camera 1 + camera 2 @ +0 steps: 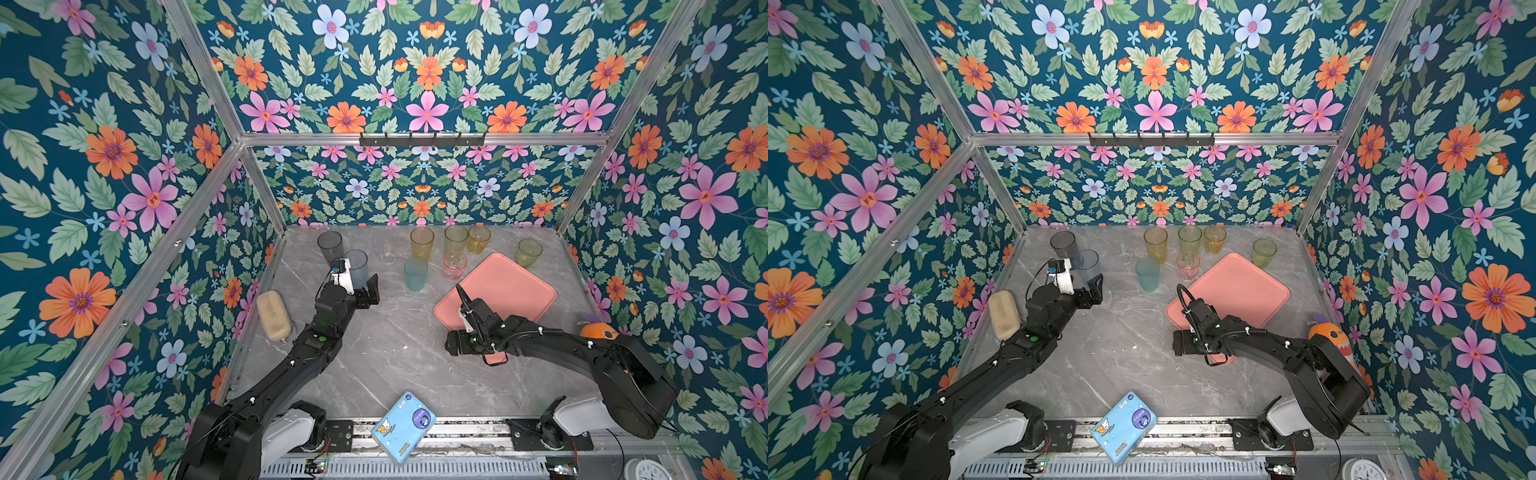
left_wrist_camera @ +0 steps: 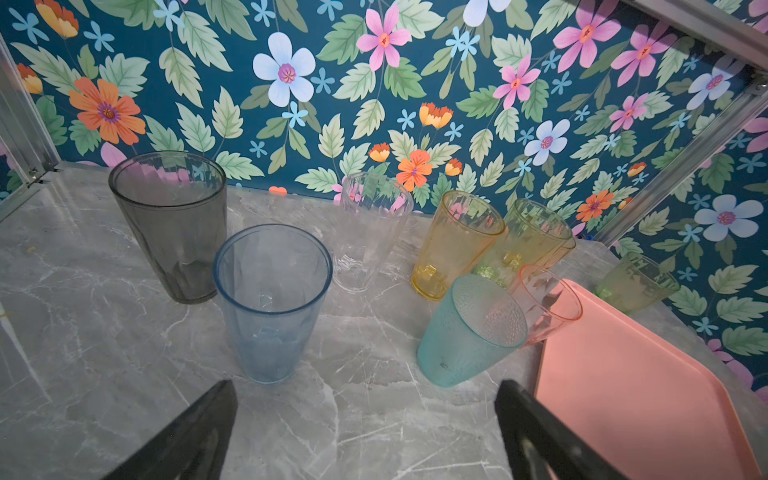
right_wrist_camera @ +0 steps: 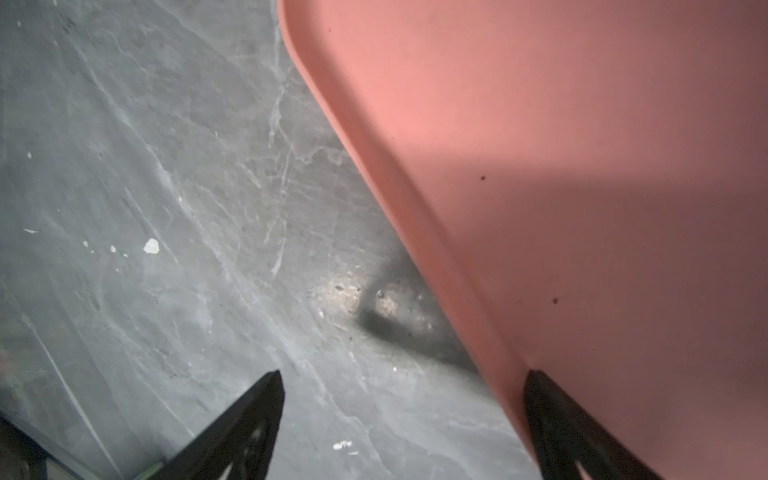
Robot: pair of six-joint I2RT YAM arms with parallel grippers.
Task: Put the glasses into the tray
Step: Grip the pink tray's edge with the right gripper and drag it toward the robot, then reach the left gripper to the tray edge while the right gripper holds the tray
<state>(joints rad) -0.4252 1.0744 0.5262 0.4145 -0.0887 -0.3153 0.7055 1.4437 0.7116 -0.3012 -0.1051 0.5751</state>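
Observation:
Several tinted glasses stand upright on the marble table: smoky grey [image 1: 330, 245], pale blue [image 1: 356, 266], clear [image 2: 370, 237], orange [image 1: 422, 243], teal [image 1: 415, 274], pink [image 1: 454, 266], with yellow-green ones [image 1: 529, 252] at the back. The salmon tray [image 1: 503, 291] lies at the right with nothing on it. My left gripper [image 2: 365, 390] is open and low, just short of the pale blue glass [image 2: 270, 303] and the teal glass [image 2: 469, 332], touching neither. My right gripper [image 3: 403, 382] is open, pointing down at the tray's near-left rim [image 3: 415, 208], one finger over the rim.
A beige sponge-like block [image 1: 273, 315] lies by the left wall. A blue cartoon packet [image 1: 403, 426] sits at the front edge. An orange plush toy [image 1: 598, 330] rests behind the right arm, and a white clock [image 1: 646, 471] shows at the front right.

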